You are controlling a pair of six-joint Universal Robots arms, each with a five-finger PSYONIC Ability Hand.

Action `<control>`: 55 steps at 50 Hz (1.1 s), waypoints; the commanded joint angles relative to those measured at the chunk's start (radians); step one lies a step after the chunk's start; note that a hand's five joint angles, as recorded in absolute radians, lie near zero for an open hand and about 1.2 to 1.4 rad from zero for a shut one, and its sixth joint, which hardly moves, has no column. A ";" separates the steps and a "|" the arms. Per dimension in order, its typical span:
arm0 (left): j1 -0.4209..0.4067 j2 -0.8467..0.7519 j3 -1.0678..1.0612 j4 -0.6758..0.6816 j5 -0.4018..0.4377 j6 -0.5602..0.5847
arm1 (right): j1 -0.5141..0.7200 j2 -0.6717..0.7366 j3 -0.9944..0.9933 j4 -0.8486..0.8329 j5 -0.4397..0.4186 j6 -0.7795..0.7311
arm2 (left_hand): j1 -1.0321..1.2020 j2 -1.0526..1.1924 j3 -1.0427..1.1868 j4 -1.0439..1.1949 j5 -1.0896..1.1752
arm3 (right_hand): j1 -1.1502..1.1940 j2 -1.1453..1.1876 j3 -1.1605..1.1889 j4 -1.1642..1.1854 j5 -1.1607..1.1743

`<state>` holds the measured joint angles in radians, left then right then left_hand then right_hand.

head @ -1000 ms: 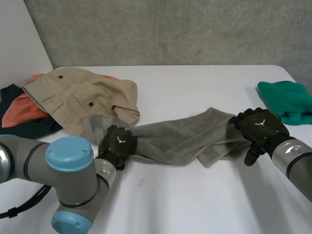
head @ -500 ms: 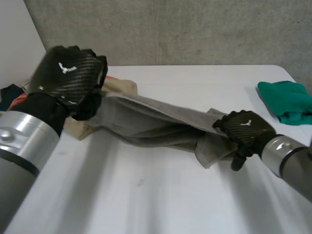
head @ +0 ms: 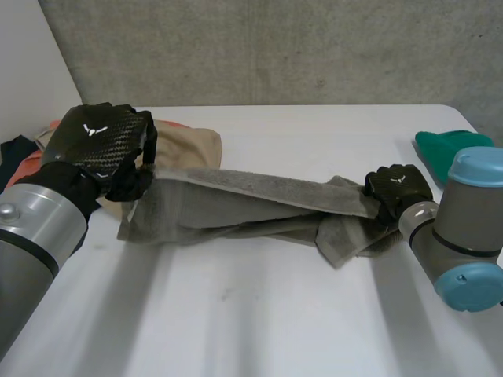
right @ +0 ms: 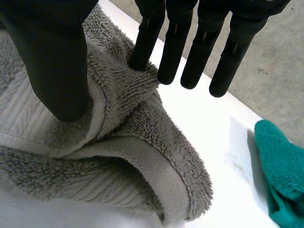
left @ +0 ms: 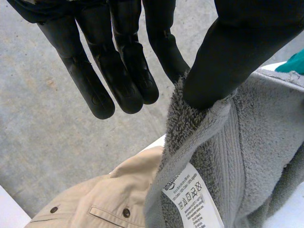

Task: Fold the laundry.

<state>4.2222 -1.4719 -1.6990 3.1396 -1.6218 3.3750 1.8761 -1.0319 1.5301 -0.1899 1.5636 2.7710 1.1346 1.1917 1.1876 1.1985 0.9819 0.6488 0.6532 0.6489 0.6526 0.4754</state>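
Note:
A grey towel is stretched across the middle of the white table. My left hand holds its left corner up off the table. In the left wrist view the thumb pinches that corner against the fingers, just above the white care label. My right hand is at the towel's right end, which lies bunched on the table. There the thumb and one fingertip close on a ridge of the towel's edge. The top edge runs taut between the two hands.
Beige trousers lie behind the left hand, with orange cloth and dark cloth at the table's left edge. A green cloth lies at the right edge, close to my right arm.
My left hand has raised the towel's left corner off the table and drawn the towel out. My right hand has moved onto the towel's right end and its fingers have closed in.

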 commanded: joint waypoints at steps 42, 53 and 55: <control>0.076 -0.247 -0.025 0.077 0.037 0.052 | -0.169 -0.326 -0.205 0.816 -0.395 -0.732 | 0.262 0.205 0.209 0.198 0.240 | 0.747 0.743 0.747 0.744 0.746; 0.088 -0.559 0.361 0.281 0.049 0.124 | -0.077 -0.085 -0.481 0.517 -0.226 -0.620 | 0.262 0.205 0.209 0.198 0.240 | 0.747 0.743 0.747 0.744 0.746; 0.099 -0.574 0.479 0.322 0.054 0.121 | -0.077 -0.080 -0.566 0.376 -0.217 -0.582 | 0.262 0.205 0.209 0.198 0.240 | 0.747 0.743 0.747 0.744 0.746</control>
<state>4.3024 -1.9707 -1.4790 3.3806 -1.5757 3.4888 1.7728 -1.1697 1.1802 0.4743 1.2836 2.0963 1.1346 1.1970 1.1926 1.1989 0.9819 1.1243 1.1744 1.1869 1.1948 0.9882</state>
